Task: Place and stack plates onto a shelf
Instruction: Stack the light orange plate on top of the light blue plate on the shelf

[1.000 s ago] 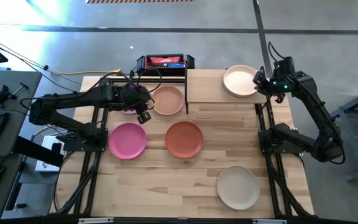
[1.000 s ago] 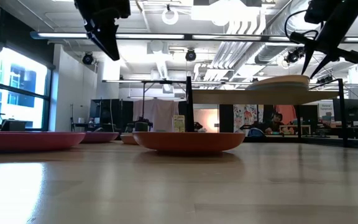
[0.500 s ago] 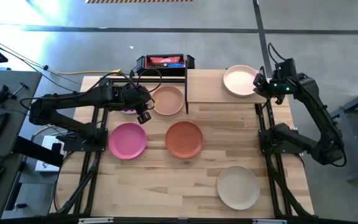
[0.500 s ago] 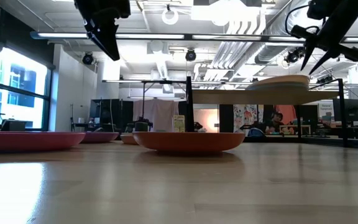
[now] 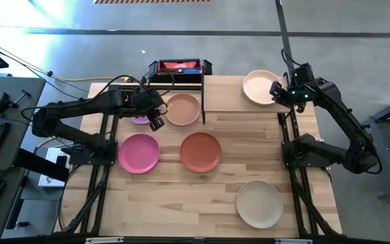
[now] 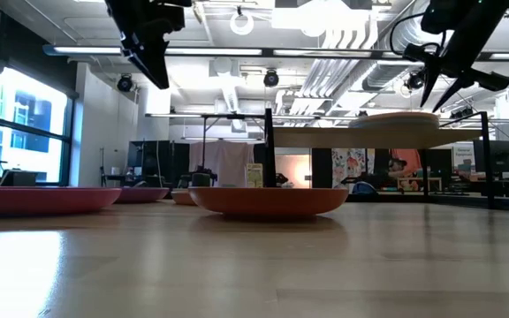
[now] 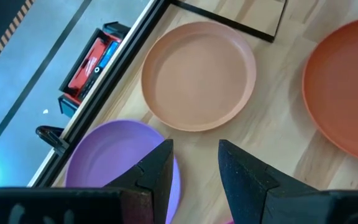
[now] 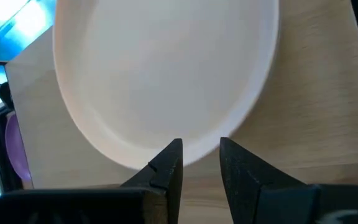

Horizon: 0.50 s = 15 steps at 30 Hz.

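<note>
Pale plate flat on the shelf at the worktop's far right corner, with the right gripper poised at its rim, fingers slightly apart, gripping nothing. Left gripper hanging near the far left edge, fingers apart and empty, above the purple plate, just beside the peach plate.

one plate on the shelf, five plates on the table – shelf at the far edge
</note>
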Motion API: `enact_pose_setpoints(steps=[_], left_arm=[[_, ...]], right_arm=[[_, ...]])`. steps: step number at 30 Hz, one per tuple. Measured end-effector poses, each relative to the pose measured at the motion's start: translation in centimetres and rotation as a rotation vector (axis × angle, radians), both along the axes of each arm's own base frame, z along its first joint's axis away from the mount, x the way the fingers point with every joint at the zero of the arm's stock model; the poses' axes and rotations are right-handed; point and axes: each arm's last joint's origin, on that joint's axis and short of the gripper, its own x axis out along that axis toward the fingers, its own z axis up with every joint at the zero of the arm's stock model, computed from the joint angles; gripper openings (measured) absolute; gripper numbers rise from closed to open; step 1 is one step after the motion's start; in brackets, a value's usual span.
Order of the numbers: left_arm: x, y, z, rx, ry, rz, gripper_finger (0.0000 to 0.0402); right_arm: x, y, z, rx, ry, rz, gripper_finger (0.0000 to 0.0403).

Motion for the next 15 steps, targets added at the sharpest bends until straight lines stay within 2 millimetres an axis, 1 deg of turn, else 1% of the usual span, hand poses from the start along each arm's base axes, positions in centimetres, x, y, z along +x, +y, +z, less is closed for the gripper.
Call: enact_pose_setpoints(steps=[3, 5, 7, 11, 15], left_arm=[[0.0, 0.0, 0.0, -0.001, 0.0, -0.001, 0.0117], [0.0, 0.0, 0.0, 0.004, 0.008, -0.013, 0.0117], [0.0, 0.0, 0.0, 0.007, 0.012, -0.02, 0.0117], [-0.1, 0.3, 0.0, 0.007, 0.011, -0.009, 0.0117], [-0.3, 0.8, 0.0, 0.006, 0.011, 0.015, 0.0117]], right_arm=[[0.1, 0.0, 0.2, -0.021, -0.026, 0.009, 0.0083], [0.3, -0.1, 0.7, -0.064, -0.087, 0.039, 0.0083], [1.1, -0.3, 1.2, -0.1, -0.162, 0.084, 0.0083], [3.5, -0.3, 1.7, -0.154, -0.25, 0.188, 0.0083], [6.4, -0.3, 1.5, -0.22, -0.224, 0.257, 0.0083]])
